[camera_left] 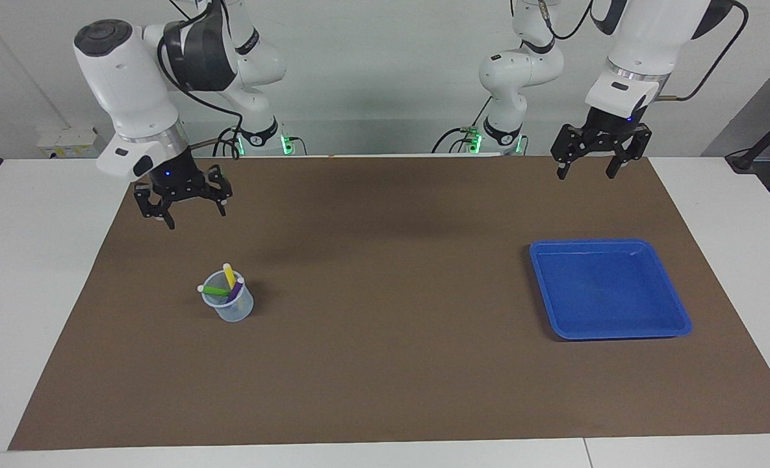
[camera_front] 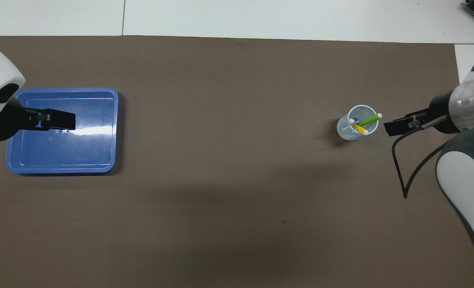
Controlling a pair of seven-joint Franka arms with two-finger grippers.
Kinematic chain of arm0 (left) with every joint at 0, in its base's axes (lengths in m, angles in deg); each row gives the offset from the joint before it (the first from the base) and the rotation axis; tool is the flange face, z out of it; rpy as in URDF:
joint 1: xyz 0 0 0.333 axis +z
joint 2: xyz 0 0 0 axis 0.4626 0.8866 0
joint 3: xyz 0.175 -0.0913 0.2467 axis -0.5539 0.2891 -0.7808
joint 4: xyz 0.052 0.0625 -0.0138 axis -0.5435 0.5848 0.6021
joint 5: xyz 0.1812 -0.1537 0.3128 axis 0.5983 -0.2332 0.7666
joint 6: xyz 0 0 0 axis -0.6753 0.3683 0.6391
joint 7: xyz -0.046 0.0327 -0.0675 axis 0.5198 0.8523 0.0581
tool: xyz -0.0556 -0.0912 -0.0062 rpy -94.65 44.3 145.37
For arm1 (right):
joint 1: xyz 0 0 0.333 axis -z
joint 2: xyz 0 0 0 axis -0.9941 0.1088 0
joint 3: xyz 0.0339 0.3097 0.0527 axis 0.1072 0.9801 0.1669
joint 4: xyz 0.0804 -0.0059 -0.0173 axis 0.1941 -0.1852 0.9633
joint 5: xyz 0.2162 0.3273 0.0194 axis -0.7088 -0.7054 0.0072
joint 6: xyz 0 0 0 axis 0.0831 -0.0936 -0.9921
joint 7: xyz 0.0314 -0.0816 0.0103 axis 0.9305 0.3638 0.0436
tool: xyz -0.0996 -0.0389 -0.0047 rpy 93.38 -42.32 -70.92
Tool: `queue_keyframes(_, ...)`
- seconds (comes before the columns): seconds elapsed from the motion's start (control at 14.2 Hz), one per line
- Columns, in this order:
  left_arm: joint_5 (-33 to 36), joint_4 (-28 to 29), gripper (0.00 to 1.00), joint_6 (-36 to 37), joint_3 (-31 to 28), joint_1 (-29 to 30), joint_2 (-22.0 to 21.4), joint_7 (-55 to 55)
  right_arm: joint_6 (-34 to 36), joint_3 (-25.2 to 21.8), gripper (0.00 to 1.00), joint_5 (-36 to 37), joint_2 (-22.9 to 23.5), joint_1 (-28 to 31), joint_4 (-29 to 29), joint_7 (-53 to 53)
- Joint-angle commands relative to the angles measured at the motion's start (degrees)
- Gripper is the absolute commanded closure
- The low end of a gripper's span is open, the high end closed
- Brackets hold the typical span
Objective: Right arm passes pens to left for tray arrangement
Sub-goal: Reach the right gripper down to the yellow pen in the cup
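- The right hand (camera_left: 190,211) is carried with its fingers spread wide and nothing between them, hung over the brown mat (camera_left: 385,364) in the air, short of the cup (camera_left: 229,304) and toward the right arm's end of the bench (camera_left: 27,273); judged from this, a reach for a first pen is being set up.
- The right arm is bent forward from its base, wrist turned down, fingers pointed at the mat.
- The pens (camera_left: 225,285), yellow, green and purple, are stood slanted in the translucent cup, pale cap ends up and splayed above the rim, so that an end is offered for a pinch from above.
- The left hand (camera_left: 598,166) is likewise held wide and empty, raised at the robots' edge of the mat; the left arm is kept waiting.
- The tray (camera_left: 674,311) is laid flat and empty at the left arm's end of the mat, well apart from the cup, so a handover between the arms is called for.
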Motion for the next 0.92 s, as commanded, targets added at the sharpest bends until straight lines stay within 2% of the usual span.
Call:
queue_keyframes(0.0, -0.8, 0.9, 0.00, 0.5, 0.2, 0.7, -1.3, -0.6, -5.4, -0.2, 0.00, -1.0, 1.5, 1.0, -3.6, 1.7)
queue_keyframes(0.14, -0.8, 1.0, 0.00, 0.5, 0.2, 0.8, -1.3, -0.7, -8.0, -0.1, 0.00, -1.0, 4.1, 1.6, -3.5, 2.1)
queue_keyframes(0.42, -0.8, 1.0, 0.00, 0.5, 0.2, 0.8, -1.3, -0.7, -11.5, -0.1, 0.00, -1.0, 6.4, 1.7, -3.5, 2.2)
queue_keyframes(0.85, -0.8, 1.0, 0.00, 0.5, 0.2, 0.7, -1.3, -0.7, -12.9, 0.0, 0.00, -1.3, 8.1, 1.5, -3.6, 1.9)
